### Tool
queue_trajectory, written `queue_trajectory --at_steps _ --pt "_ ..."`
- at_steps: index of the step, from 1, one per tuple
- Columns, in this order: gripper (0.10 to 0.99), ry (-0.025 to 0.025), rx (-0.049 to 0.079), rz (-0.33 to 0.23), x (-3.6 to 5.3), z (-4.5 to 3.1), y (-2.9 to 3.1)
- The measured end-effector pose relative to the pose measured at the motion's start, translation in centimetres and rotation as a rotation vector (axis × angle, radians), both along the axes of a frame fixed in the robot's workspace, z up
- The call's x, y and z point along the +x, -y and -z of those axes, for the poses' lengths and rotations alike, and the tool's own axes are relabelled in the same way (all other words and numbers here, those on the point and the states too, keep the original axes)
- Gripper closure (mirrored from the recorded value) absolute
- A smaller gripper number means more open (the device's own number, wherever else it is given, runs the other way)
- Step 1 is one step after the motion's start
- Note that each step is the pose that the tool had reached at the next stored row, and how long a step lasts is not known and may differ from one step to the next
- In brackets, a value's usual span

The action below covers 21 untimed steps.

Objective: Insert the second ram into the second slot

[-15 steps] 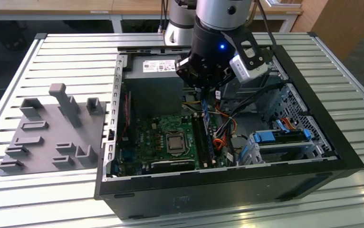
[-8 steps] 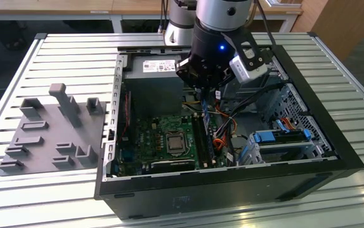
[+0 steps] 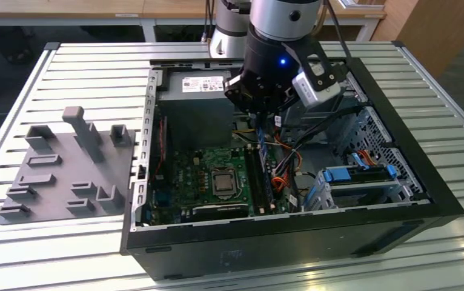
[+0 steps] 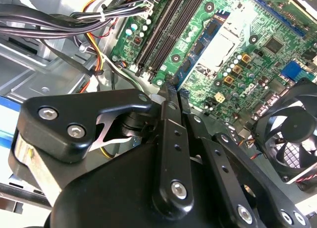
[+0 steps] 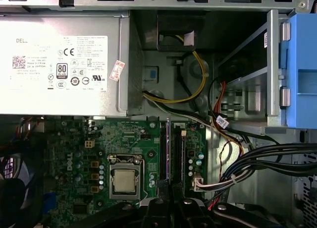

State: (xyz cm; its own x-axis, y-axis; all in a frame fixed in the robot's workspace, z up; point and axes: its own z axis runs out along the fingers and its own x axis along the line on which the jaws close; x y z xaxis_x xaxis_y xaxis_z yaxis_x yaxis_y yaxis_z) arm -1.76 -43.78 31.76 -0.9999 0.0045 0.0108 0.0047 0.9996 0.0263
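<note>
Mobo [image 3: 208, 182] inside case [image 3: 297, 245]; fixture tray [image 3: 66, 170] beside it.

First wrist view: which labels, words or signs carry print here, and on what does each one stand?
Large white label on the grey power supply: logo, marks and fine print, too small to read surely.
Small red-and-white sticker on its side edge: unreadable.
White lettering on the green motherboard: unreadable.
Small white wire tag: unreadable.

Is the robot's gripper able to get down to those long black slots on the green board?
Probably yes. The case is open on top, the gripper hangs just above the memory slots, and the cable bundle runs beside them, not across. Nothing seems to block the way.
</note>
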Motion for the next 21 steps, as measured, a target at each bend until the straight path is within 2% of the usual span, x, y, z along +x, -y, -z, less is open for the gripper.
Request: queue_trajectory --at_steps 21 --pt "0.949 0.0000 0.000 0.000 0.00 0.32 0.28"
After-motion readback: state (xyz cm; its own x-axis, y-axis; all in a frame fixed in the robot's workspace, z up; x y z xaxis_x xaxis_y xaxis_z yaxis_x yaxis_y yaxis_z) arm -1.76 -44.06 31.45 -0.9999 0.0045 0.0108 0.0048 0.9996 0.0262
